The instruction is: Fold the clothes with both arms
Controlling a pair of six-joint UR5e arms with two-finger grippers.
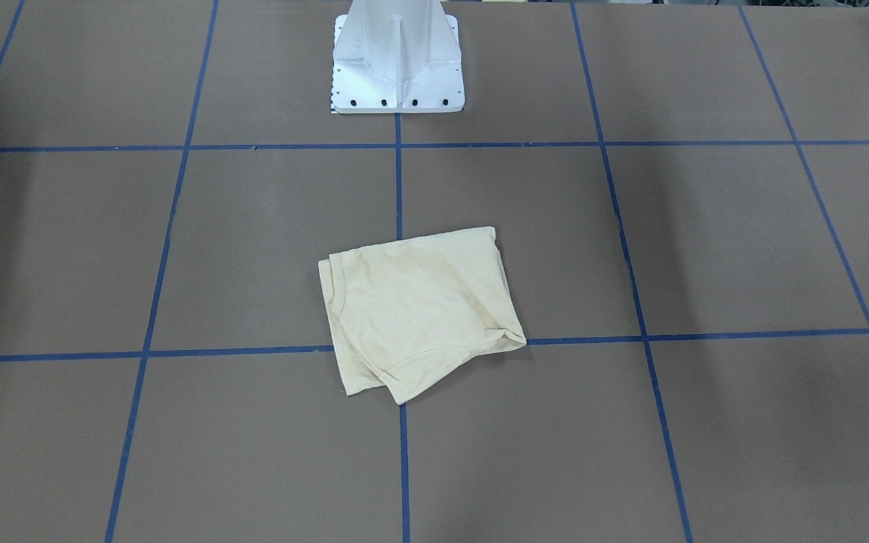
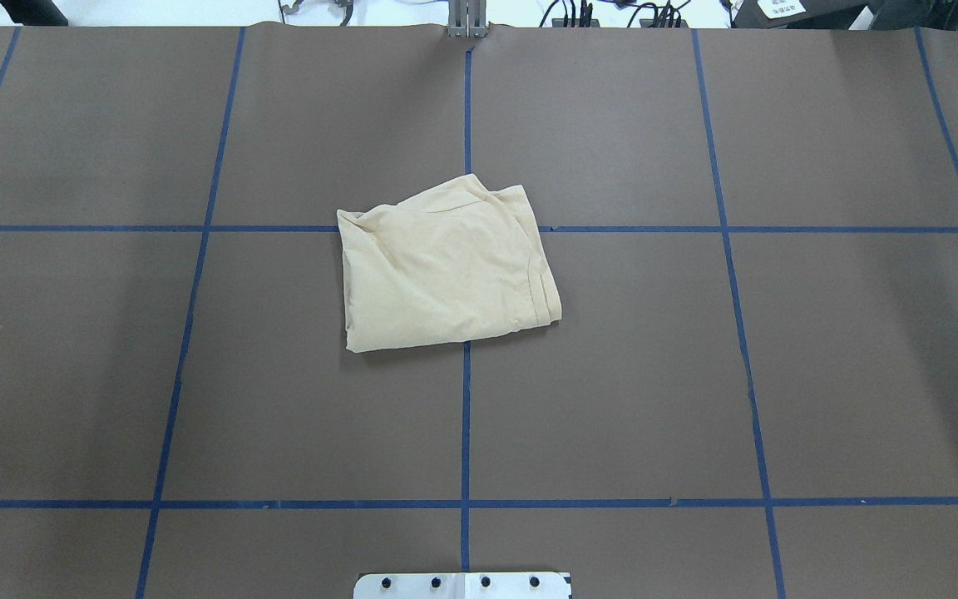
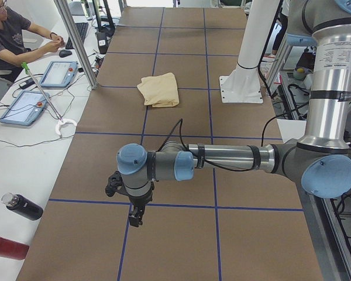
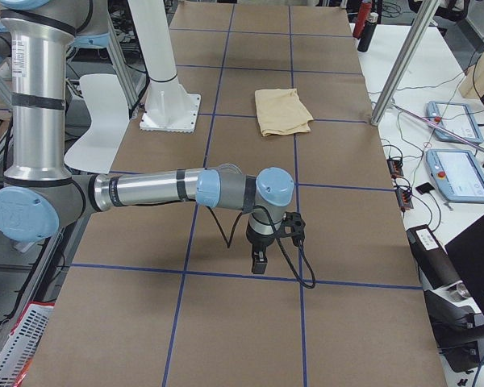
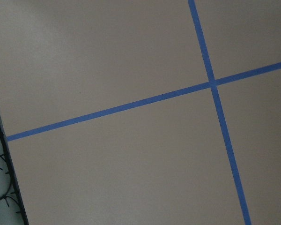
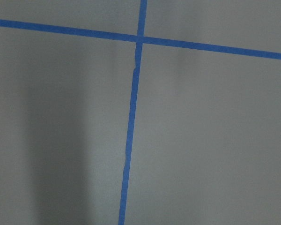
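Overhead exterior shows us the T-shirt (image 2: pixel 446 270) folded mid-way on the desk (image 2: pixel 695 374), left arm (image 3: pixel 222 158) and right arm (image 4: pixel 145 189) well apart from it, jaws' state we cannot tell; we fear a careless regrasp could spill its uneven layers.

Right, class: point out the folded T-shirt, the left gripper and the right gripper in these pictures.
T-shirt (image 2: pixel 446 279): overhead exterior view, middle of the folded top layer.
left gripper (image 3: pixel 134 220): exterior left view, between its fingertips.
right gripper (image 4: pixel 259 267): exterior right view, between its fingertips.

Cream T-shirt (image 2: pixel 446 274) — folded, lying flat, central
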